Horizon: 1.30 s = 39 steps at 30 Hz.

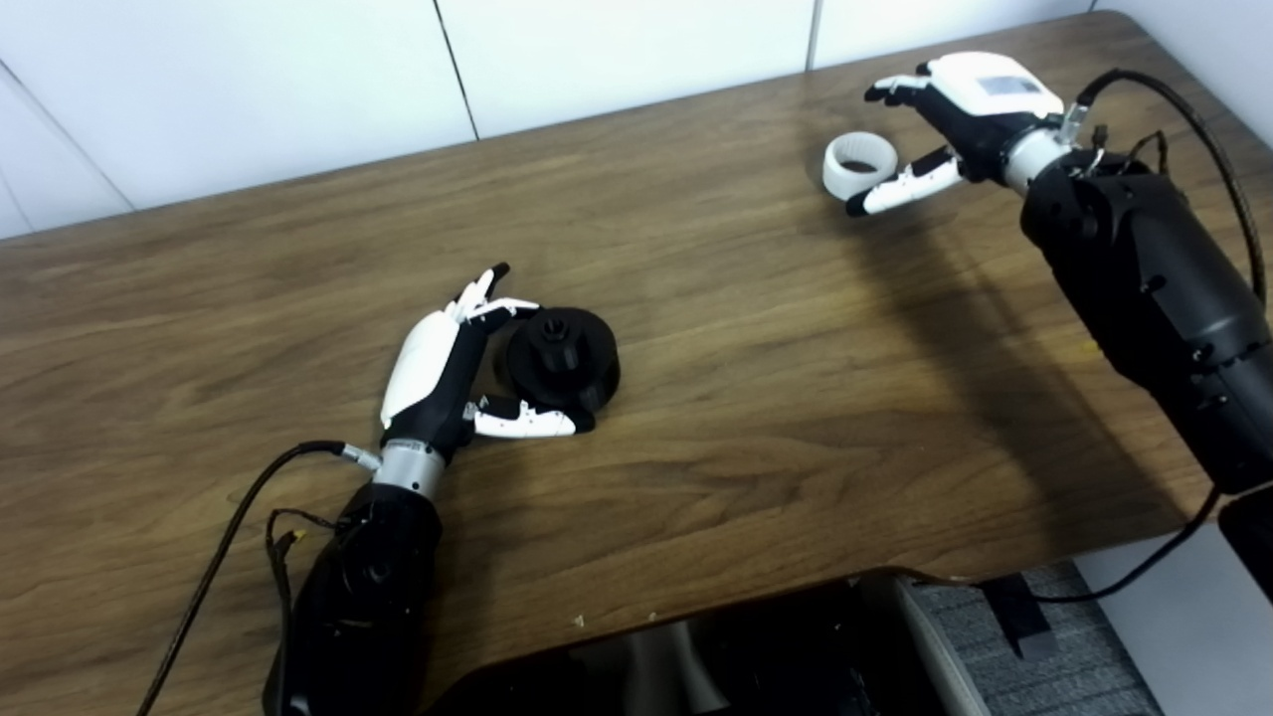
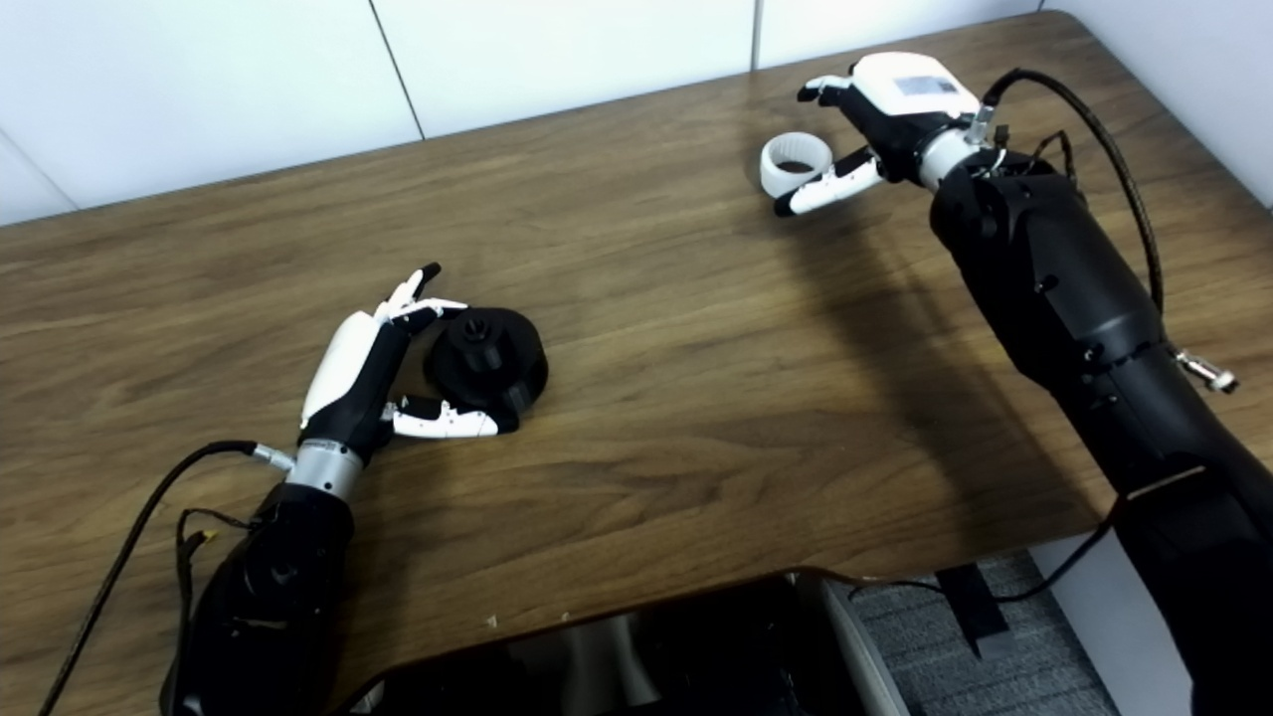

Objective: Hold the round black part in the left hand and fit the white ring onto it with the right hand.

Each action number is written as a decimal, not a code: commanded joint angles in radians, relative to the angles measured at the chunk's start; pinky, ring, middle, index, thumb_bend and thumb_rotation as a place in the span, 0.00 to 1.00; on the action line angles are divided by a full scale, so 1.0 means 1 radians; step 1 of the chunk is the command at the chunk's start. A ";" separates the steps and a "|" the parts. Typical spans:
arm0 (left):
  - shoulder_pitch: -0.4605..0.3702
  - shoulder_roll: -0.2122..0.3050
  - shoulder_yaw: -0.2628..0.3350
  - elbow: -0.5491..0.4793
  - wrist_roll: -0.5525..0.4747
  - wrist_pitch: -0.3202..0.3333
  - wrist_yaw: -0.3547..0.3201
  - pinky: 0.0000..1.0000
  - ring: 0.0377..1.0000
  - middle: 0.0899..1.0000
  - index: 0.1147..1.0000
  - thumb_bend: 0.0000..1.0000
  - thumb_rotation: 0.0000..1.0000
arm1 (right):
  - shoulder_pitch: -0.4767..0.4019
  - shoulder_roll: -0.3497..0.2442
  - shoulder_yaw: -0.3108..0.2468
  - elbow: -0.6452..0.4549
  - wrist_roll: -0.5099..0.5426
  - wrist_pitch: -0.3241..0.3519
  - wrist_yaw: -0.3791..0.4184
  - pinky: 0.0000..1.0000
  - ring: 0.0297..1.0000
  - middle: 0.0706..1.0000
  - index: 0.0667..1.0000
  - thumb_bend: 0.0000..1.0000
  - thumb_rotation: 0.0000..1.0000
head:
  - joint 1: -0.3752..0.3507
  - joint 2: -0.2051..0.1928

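Note:
The round black part (image 1: 562,356) lies on the wooden table (image 1: 756,378) near its middle, a short hub sticking up from its top. My left hand (image 1: 453,363) rests just left of it, partly closed around it, with fingers reaching behind the part and the thumb lying along its front edge. The white ring (image 1: 859,163) lies flat at the far right of the table. My right hand (image 1: 950,119) is beside it on the right, open, fingers arched over the far side and the thumb touching or nearly touching the ring's near edge.
A white wall (image 1: 298,80) runs along the table's far edge. The table's near edge curves around a dark chair (image 1: 756,646) at the bottom. Black cables (image 1: 1208,139) trail from both forearms. Bare wood stretches between the two hands.

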 commanded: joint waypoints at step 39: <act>-0.018 0.009 0.001 -0.020 0.030 0.037 0.003 1.00 1.00 1.00 0.56 0.96 0.27 | -0.171 0.018 0.110 0.158 -0.058 -0.036 -0.049 0.93 0.92 0.81 0.83 0.84 0.39 | 0.028 0.001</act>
